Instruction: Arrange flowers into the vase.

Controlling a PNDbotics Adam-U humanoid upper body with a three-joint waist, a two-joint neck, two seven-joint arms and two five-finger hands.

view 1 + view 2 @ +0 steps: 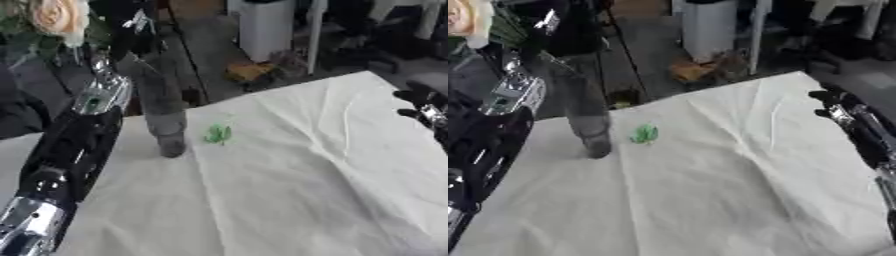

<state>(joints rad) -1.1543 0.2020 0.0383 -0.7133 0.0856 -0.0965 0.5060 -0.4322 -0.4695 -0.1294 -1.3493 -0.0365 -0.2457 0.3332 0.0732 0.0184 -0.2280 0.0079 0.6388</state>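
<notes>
Left eye view: left hand [131,22] at upper left, clenched round flower [57,15] stem, above vase [162,117]. Vase upright on counter [306,175]; green scrap [218,133] just beside.
Right eye view: right hand [833,102] at counter's right edge; fingers spread open.

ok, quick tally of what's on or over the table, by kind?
Vases: 1, clear, upright
Flowers: 1, peach, raised at top left
Green leaf scraps: 1, on the cloth
White tablecloths: 1
Total: 4
</notes>
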